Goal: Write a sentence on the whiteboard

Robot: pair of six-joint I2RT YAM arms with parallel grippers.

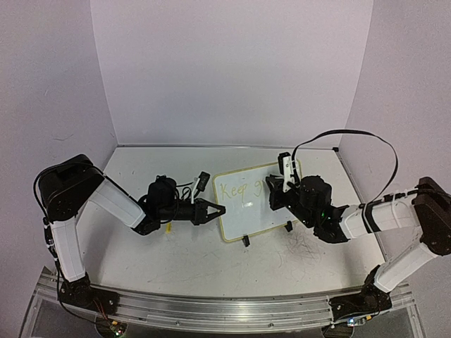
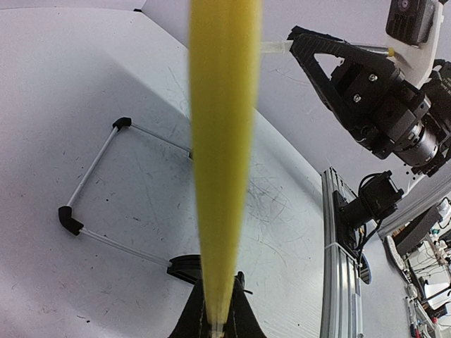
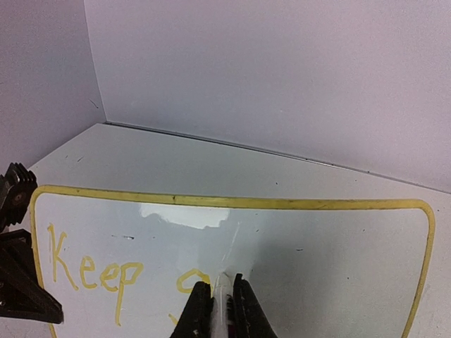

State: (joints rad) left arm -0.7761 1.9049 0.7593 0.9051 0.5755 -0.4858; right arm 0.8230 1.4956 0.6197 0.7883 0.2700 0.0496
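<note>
**Status.** The task is judged to be in its early part: one word is complete, a second has only been started, and the rest of the line is unwritten.

**Left of the board.** The left gripper (image 1: pixel 215 209) is clamped on the left edge of the whiteboard (image 1: pixel 250 215). In the left wrist view the rim (image 2: pixel 222 141) runs straight out from between the closed fingers as a blurred yellow-green strip. This grip appears to steady the board for writing.

**The board.** It stands tilted near the middle of the tabletop (image 1: pixel 176 260), on two small black clip feet (image 1: pixel 245 241) at its near edge.
- Shape: a rectangle with rounded corners.
- Face: smooth, glossy white, with a soft reflection near its upper edge.
- Rim: thin, pale yellow-green.
- Tabletop around it: matt white, scuffed with grey scribbles.

**Written so far.** The sentence (image 3: pixel 88 271) starts at the board's upper left. "Keep" is legible in pale yellow strokes, and to its right is a rounded stroke, probably the start of a "g". The board's right half and lower area are bare.

**Right of the text.** The marker (image 1: pixel 285 167) has a slim white barrel, and its tip meets the board at the unfinished letter. The right gripper (image 3: pixel 224 310) is closed on the barrel, over the board's right half.
</note>
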